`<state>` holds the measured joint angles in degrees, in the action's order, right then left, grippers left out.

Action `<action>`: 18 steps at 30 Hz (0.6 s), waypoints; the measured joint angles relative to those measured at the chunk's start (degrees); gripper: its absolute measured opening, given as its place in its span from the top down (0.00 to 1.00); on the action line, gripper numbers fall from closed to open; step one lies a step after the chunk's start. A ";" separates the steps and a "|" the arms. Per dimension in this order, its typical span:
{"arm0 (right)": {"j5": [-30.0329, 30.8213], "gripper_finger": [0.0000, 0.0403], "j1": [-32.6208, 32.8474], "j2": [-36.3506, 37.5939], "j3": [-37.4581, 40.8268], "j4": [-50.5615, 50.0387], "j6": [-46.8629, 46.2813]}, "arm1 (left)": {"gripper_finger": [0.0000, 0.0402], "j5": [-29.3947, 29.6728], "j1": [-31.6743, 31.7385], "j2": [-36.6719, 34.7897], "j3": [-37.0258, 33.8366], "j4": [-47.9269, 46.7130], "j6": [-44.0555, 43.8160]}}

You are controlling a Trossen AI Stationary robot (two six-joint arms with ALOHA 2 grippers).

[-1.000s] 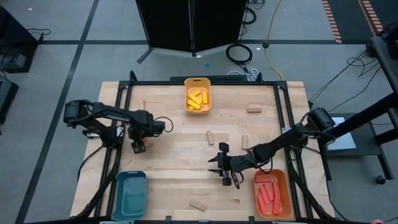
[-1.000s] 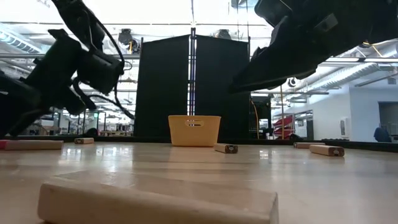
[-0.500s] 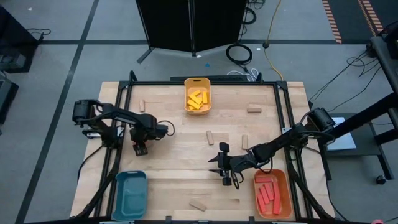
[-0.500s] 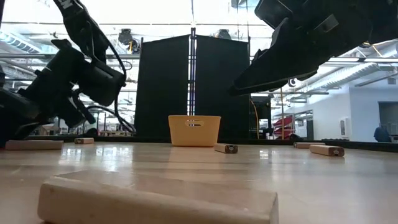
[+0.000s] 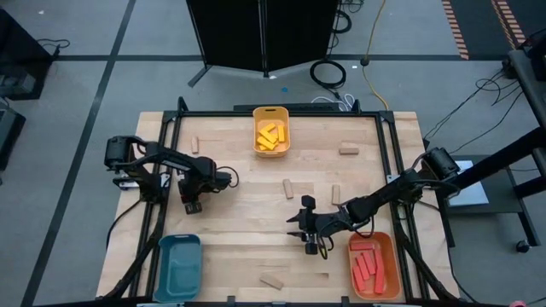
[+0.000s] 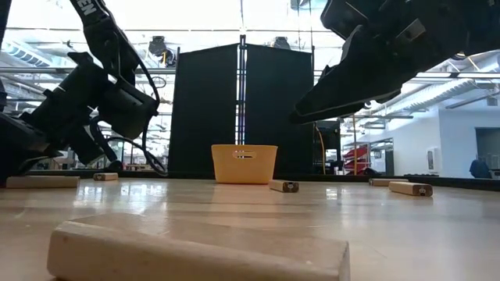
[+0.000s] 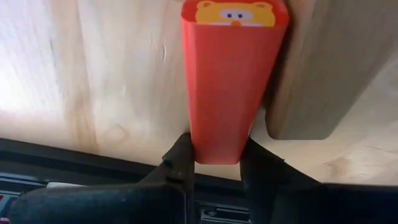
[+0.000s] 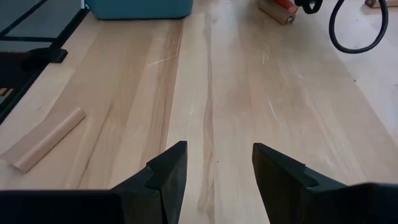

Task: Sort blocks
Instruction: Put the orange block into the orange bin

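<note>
The left gripper (image 5: 191,205), at the left of the high view, has just pinched its fingers (image 7: 180,163) tight on a red block (image 7: 233,87) lying on the table (image 5: 247,230) beside a tan wooden one (image 7: 323,68), so the pick-up step looks in hand. Next it would need lifting clear and carrying across to the orange tray (image 5: 373,264) at lower right, where other red bars lie. The block is a smooth red bar with a cartoon bear face on its yellow end; the right gripper (image 8: 214,165) hovers empty, jaws apart, at lower centre
</note>
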<state>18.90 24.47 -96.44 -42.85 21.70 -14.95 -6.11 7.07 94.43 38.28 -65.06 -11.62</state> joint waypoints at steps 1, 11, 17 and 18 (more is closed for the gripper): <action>0.00 0.60 0.00 0.00 0.00 0.00 -0.27 | 0.79 0.05 0.00 0.00 0.00 0.02 0.00; -1.36 0.60 -0.02 0.00 0.00 -0.66 -1.52 | 0.79 5.84 0.09 -0.87 1.79 -0.77 1.93; -1.36 0.60 -0.22 0.00 0.00 -0.64 -1.91 | 0.79 10.43 0.31 -3.72 4.77 -3.02 3.01; -1.33 0.60 -0.42 0.00 0.00 -0.62 -1.93 | 0.79 10.50 0.57 -4.53 5.31 -3.07 3.02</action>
<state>17.56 24.05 -96.44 -42.85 21.08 -16.88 4.39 7.65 89.90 43.59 -68.12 -8.60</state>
